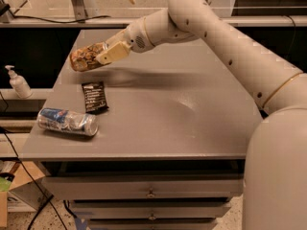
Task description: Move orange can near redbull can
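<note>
Holding item: the tool (pixel 104 56), cream-coloured, is clamped on the orange can (pixel 84 58), one pale finger lying along the can's near side.

Orange can: shiny copper-orange with a mottled brown and cream pattern. It is carried roughly on its side, its free end pointing left and tipped slightly downward. It sits over the far-left part of the tabletop (pixel 192 114) and appears raised off the surface, with a soft shadow under the tool and wrist.

Redbull can: the redbull can (pixel 67 121), silver and blue, lies on its side at the near-left corner of the tabletop, its long axis running left to right. It is well apart from the orange can, which is farther back.

Black packet: a flat black packet (pixel 94 97) lies on the tabletop between the two cans, just beyond the right end of the redbull can and nearer than the orange can. It does not appear to touch either.

Arm: the white arm (pixel 230 49) reaches in from the near right, across the far side of the tabletop to the left.

Surroundings: a white pump bottle (pixel 18 83) stands left of the tabletop on a lower ledge. Grey drawers (pixel 148 188) sit under the tabletop's near edge. A cardboard box (pixel 14 183) is on the floor at the near left.
</note>
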Tool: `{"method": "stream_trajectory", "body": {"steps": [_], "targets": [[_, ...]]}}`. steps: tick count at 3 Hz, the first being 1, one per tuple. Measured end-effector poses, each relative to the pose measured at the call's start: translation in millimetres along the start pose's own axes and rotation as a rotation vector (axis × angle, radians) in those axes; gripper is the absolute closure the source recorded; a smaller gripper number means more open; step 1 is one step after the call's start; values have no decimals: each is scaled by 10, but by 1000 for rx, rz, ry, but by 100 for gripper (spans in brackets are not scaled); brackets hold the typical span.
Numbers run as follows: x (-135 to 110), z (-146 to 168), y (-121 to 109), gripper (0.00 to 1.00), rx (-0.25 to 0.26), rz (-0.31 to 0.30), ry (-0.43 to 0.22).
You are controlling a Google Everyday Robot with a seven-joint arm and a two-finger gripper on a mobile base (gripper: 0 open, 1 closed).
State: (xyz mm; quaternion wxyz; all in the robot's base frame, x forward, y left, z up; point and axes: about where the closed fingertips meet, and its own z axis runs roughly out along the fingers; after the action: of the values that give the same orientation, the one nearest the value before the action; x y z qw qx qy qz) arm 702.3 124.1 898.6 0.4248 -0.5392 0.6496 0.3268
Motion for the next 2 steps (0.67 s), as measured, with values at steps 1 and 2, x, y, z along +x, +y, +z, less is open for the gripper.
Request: {"method": "stream_trajectory", "body": {"steps": [1,2], "targets": [[29,-21,366,100,-57,-3,-32],[80,-23,716,100,-110,3,-71]]}}
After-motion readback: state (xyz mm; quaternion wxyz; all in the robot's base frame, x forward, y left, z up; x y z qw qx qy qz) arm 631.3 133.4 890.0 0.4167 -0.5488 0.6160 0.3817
